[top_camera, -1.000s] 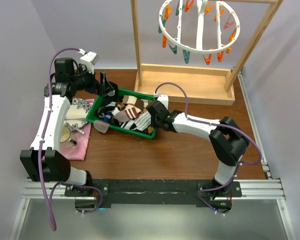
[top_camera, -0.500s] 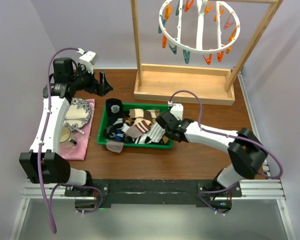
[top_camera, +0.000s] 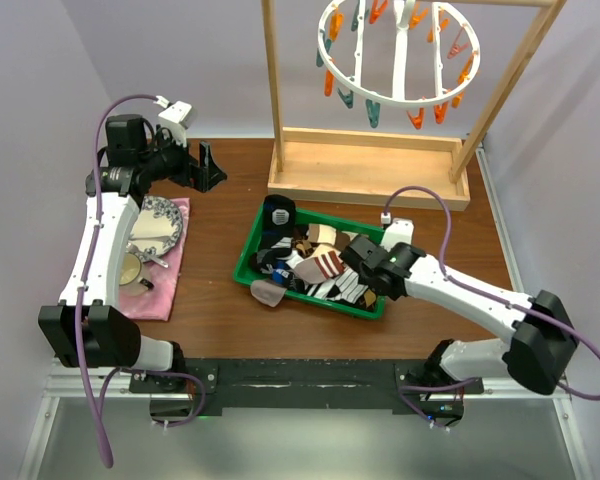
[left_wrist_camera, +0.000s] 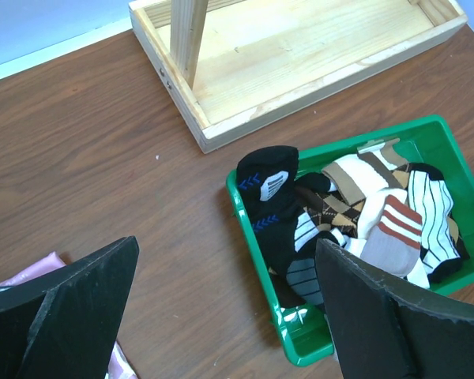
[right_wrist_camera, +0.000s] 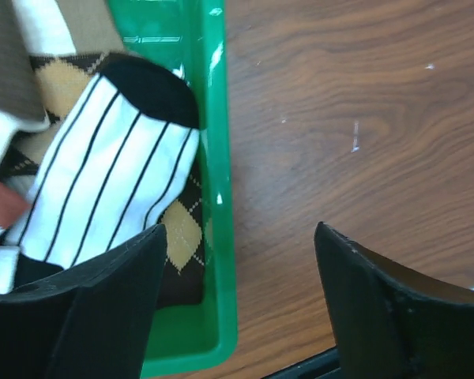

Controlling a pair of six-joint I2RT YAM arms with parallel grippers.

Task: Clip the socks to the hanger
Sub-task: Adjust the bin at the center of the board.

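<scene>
Off-task stuff on your dark brown wooden bench (top_camera: pixel 212 322): the green plastic tray (left_wrist_camera: pixel 300 339) sits roughly mid-bench, skewed to the bench edges. Behind it you've got the light wooden frame (top_camera: pixel 380 160), a shallow box base with uprights rising from it, close to the tray but not touching. Way over on your left edge there's a pink cloth (top_camera: pixel 165 292) with a round patterned plate (top_camera: pixel 160 222) lying on it, plus a small round tan thing (top_camera: pixel 130 268) I can't make out.
</scene>
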